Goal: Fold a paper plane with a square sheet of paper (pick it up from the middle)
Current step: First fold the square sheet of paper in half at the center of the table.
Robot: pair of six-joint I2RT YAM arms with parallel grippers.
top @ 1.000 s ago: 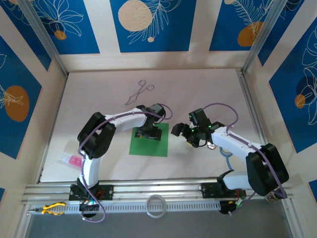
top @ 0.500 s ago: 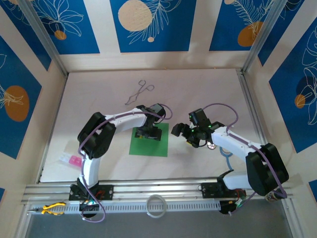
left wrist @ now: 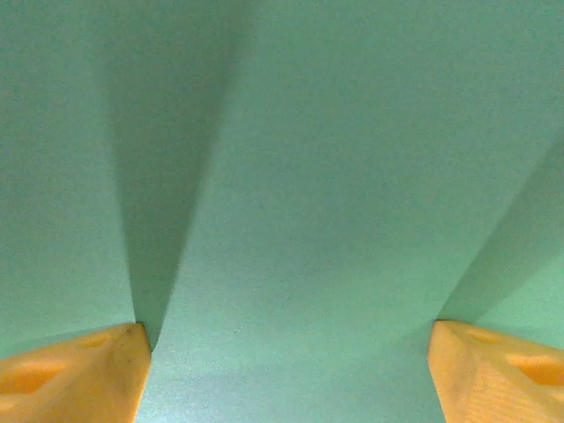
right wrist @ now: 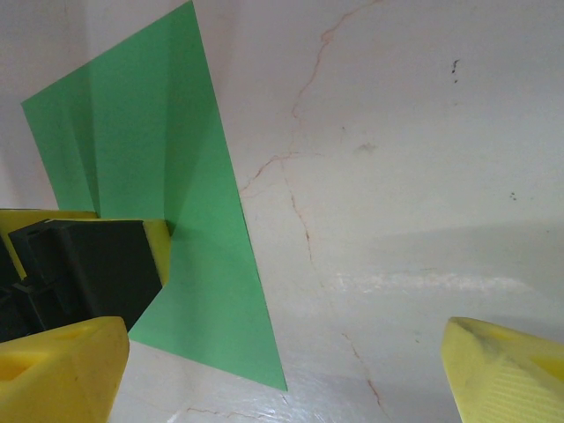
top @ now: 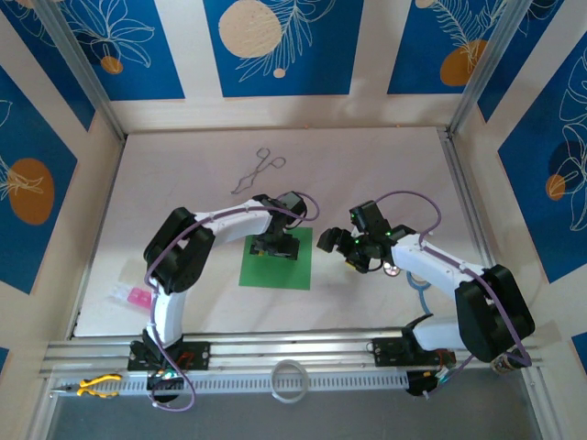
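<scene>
In the overhead view the green sheet of paper (top: 273,266) lies flat on the white table (top: 385,165), just below the middle of the frame. The left gripper (top: 278,246) points down onto the sheet's upper half. In the left wrist view its two yellow fingertips (left wrist: 75,374) sit far apart in the bottom corners of the frame, their tips down on the paper (left wrist: 291,176), which spans smoothly between them, so the jaws are spread and hold nothing. The right gripper (top: 340,248) hovers just to the right of the sheet, over bare table. In the right wrist view its jaws are wide apart and empty, and the paper (right wrist: 141,159) sits in the upper left of the frame. Metal forceps (top: 259,170) lie above the sheet in the overhead view, well apart from it, and a small pink item (top: 138,297) rests near the table's lower left edge.
</scene>
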